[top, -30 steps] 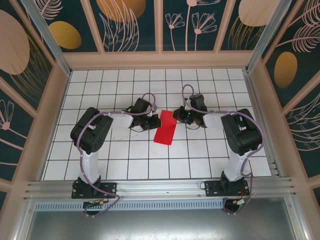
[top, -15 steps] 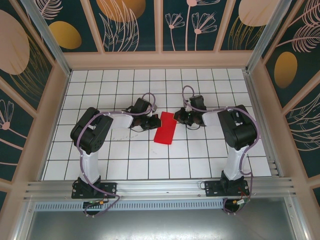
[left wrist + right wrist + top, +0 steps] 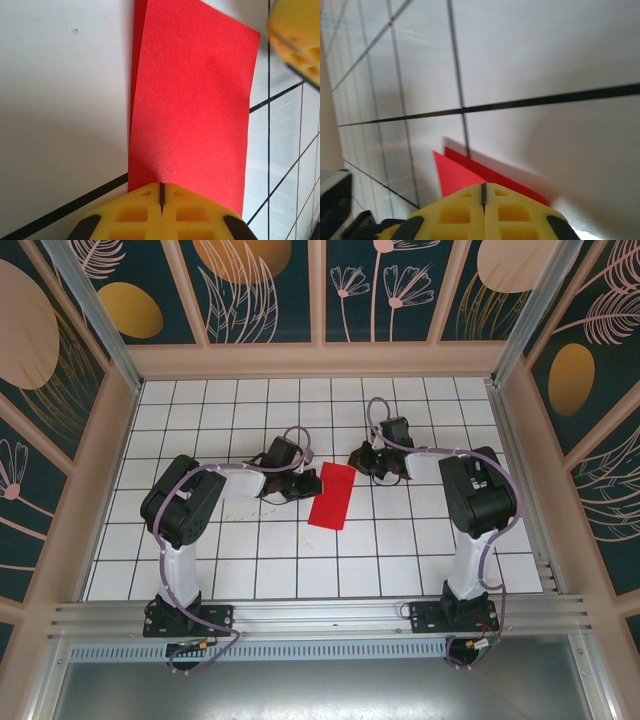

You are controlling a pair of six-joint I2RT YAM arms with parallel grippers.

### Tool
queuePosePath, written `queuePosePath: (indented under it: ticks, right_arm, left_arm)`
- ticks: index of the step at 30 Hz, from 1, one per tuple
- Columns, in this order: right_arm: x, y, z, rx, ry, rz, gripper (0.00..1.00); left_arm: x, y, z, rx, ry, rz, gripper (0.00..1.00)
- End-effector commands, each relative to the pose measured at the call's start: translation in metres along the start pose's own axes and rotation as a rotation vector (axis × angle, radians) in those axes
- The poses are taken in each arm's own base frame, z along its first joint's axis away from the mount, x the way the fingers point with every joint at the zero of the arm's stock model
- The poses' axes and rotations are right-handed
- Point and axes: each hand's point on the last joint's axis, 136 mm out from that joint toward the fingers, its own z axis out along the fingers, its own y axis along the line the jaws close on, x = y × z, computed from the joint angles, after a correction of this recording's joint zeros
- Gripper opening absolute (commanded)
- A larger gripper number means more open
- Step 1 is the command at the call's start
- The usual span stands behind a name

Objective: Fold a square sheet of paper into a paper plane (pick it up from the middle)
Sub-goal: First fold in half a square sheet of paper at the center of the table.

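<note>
1. The bench (image 3: 250,570) is a white surface ruled with a black grid. Patterned walls (image 3: 260,290) stand on three sides of it.
2. The left arm (image 3: 180,510) rises from the near edge and bends inward toward the middle of the bench. The right arm (image 3: 478,500) mirrors it from the other side.
3. The square sheet of paper (image 3: 331,495) lies flat near the centre of the bench, between the two wrists. It is folded into a bright red rectangle whose long side runs slightly askew to the grid. In the left wrist view the paper (image 3: 192,100) is two layers, with the lower one peeking out along one long edge.
4. The left fingers (image 3: 308,480) sit at the sheet's upper left edge. In their own camera the yellow fingers (image 3: 150,205) are pressed together with only a thin seam between them, and their tips are over the sheet's face. Whether they press on the paper or hang just over it is hard to tell.
5. The right fingers (image 3: 358,462) are low over the bench, near the sheet's far right corner and apart from it. In the right wrist view these fingers (image 3: 470,200) are also pressed together and pinch nothing, and a red corner of the sheet (image 3: 457,175) shows just beyond their tips.
</note>
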Motion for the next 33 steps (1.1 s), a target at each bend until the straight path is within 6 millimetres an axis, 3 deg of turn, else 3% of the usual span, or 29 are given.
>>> queuePosePath:
  ticks: [1,5,10,15,18,20,21,25,28,30,33]
  right_arm:
    - [0.022,-0.035,0.011,0.069,0.049,0.059,0.01]
    - [0.023,-0.041,0.008,0.09,0.04,0.068,0.02]
    - [-0.001,0.0,-0.01,0.039,0.009,0.0,0.03]
    - [-0.012,0.015,-0.017,-0.031,0.001,0.0,0.02]
    - [-0.003,0.005,-0.007,-0.038,0.028,0.033,0.02]
    - [0.005,-0.009,-0.001,-0.001,0.041,0.06,0.02]
    - [0.009,-0.015,0.002,0.014,0.043,0.065,0.02]
    - [0.024,-0.047,0.013,0.106,0.072,0.104,0.02]
    - [0.029,-0.057,0.014,0.149,0.081,0.102,0.02]
    - [0.022,-0.045,0.009,0.117,0.061,0.081,0.03]
    - [0.005,-0.005,-0.006,0.023,0.028,0.021,0.04]
  left_arm:
    - [0.042,0.05,0.011,-0.156,0.111,-0.064,0.0]
    - [0.042,0.047,0.012,-0.144,0.118,-0.061,0.0]
    - [0.04,0.047,0.008,-0.154,0.108,-0.047,0.0]
    - [0.04,0.046,0.006,-0.154,0.101,-0.042,0.0]
    - [0.04,0.047,0.006,-0.159,0.099,-0.052,0.0]
    - [0.037,0.042,0.006,-0.138,0.09,-0.056,0.0]
    - [0.045,0.048,0.006,-0.145,0.104,-0.065,0.0]
    - [0.045,0.053,0.008,-0.167,0.112,-0.059,0.0]
    - [0.046,0.05,0.008,-0.151,0.114,-0.067,0.0]
    - [0.044,0.05,0.007,-0.154,0.108,-0.061,0.0]
    - [0.046,0.052,0.007,-0.164,0.116,-0.064,0.0]
